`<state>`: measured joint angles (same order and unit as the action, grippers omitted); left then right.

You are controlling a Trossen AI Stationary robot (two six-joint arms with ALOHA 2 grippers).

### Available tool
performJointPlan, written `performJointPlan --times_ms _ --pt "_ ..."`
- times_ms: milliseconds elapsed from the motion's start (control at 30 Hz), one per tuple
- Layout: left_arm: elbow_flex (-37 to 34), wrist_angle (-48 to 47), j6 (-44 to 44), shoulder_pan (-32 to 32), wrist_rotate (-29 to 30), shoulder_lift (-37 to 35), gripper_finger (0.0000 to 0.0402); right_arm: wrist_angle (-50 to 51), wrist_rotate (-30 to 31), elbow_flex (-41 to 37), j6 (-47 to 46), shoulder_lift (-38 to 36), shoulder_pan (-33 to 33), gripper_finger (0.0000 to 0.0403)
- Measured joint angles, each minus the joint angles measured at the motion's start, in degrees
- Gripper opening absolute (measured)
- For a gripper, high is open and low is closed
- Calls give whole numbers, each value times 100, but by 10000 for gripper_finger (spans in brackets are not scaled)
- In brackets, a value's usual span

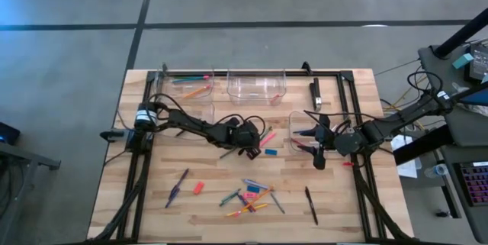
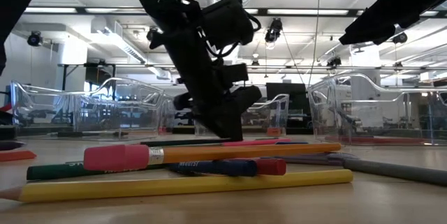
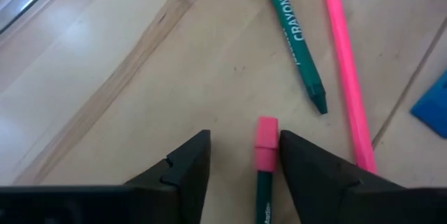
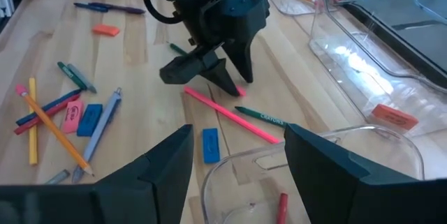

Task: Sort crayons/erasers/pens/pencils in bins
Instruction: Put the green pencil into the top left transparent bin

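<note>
- The left gripper is reaching down to the middle of the wooden table, its fingers standing apart on either side of a dark green pencil with a pink eraser tip, one finger just beside it, not clamped.
- It is sitting low and straddling the pencil, probably so the fingers can close across the thin shaft.
- A green crayon, a long pink pencil and a blue eraser are lying near that pencil and could be nudged.
- The right gripper is hovering over the rim of a clear bin at the right, fingers apart and holding nothing; a red stick is lying inside.
- Two more bins are waiting along the far edge, one holding an orange eraser.
- A loose pile of pencils and crayons is lying toward the near edge, with a black pen beside it.
</note>
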<state>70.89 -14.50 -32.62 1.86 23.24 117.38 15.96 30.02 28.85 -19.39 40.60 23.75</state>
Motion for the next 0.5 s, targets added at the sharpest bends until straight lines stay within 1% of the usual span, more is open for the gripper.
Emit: performJointPlan --times_ms 367,500 --pt "116 -166 42 -11 35 -95 45 3 2 -1 50 0 0 215" --pt "141 -181 9 -10 -49 -188 16 12 0 -1 54 0 0 215"
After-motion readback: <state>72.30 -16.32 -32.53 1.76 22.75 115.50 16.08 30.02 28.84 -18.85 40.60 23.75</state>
